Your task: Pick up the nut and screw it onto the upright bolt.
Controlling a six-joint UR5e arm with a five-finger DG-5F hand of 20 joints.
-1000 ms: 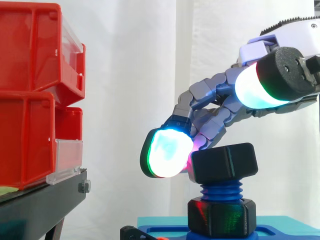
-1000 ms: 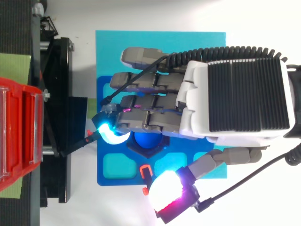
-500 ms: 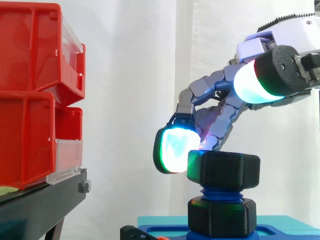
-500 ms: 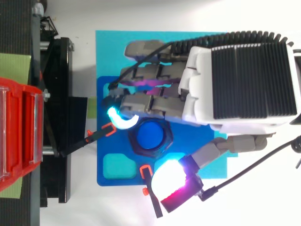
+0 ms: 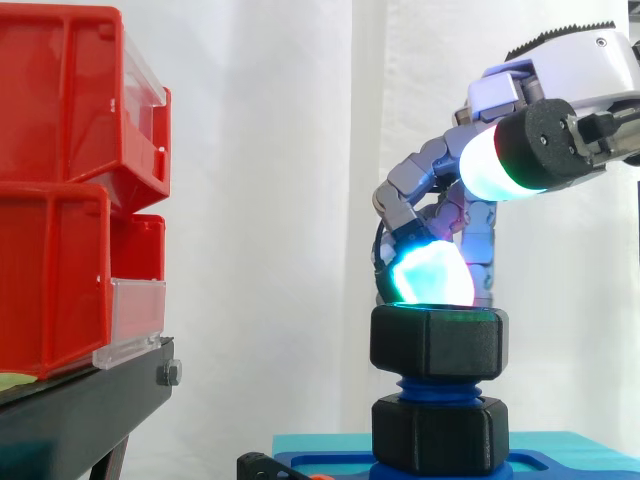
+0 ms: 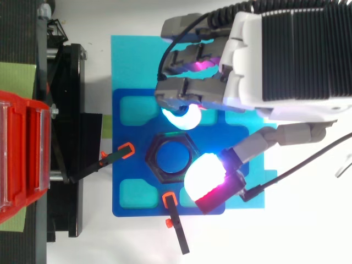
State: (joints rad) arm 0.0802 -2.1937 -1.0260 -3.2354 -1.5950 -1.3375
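The black hex nut (image 5: pixel 438 342) (image 6: pixel 150 158) sits level on the upright blue bolt (image 5: pixel 438 385) (image 6: pixel 171 158), a little above a second black nut (image 5: pixel 440 435) at the bolt's foot. My hand (image 6: pixel 286 55) hovers above and behind it. Its fingers (image 5: pixel 430 275) are curled down, and one glowing fingertip rests at the nut's top rim. The thumb pad (image 5: pixel 500 160) (image 6: pixel 204 175) is held well above the nut, clear of it. Nothing is held between thumb and fingers.
The bolt stands on a blue plate (image 6: pixel 127 165) lying on a cyan mat (image 6: pixel 132 60). Two black clips with orange tips (image 6: pixel 115 157) (image 6: pixel 175 220) lie by the nut. Red bins (image 5: pixel 60 190) on a black stand (image 5: pixel 80 400) are to the left.
My hand has slid off the nut toward the far side of the plate, uncovering it in the top view. The nut went from tilted to level and sits slightly lower on the bolt.
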